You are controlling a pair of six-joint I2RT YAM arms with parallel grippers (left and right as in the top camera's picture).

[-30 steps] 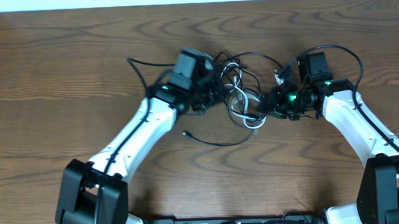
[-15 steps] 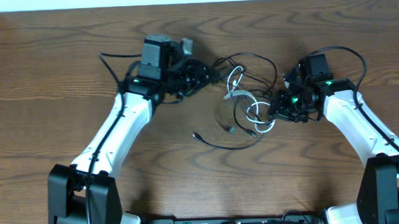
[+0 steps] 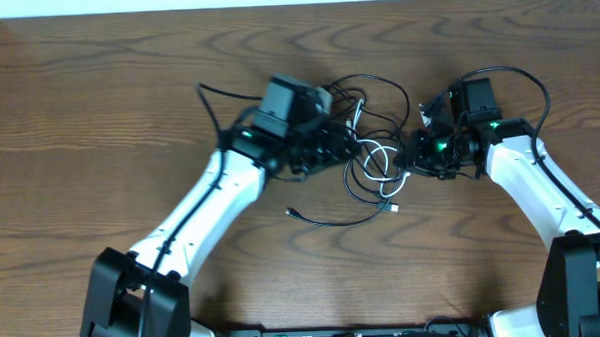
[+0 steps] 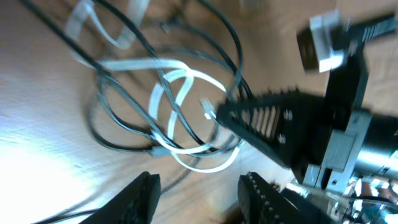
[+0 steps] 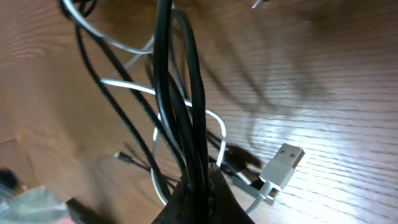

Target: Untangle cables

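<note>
The cables (image 3: pixel 379 151) lie as a tangle of thin black loops and one white cord (image 3: pixel 382 174) at the table's middle, between my two grippers. My left gripper (image 3: pixel 345 145) is at the tangle's left edge. In the left wrist view its jaws (image 4: pixel 199 202) are open and empty, well above the wood, with the white loops (image 4: pixel 180 112) ahead of them. My right gripper (image 3: pixel 413 155) is at the tangle's right edge. In the right wrist view its jaws (image 5: pixel 200 186) are shut on a few black cords (image 5: pixel 186 106). The white USB plug (image 5: pixel 283 165) lies beside them.
One black cord trails toward the front, ending in a small plug (image 3: pixel 294 213). The wooden table (image 3: pixel 98 115) extends to all sides. The right gripper's fingers (image 4: pixel 280 124) show close ahead in the left wrist view.
The left arm swung away to the left half a second ago, then came back right to the tangle. The loops shifted and spread. The right gripper stayed put, still holding.
</note>
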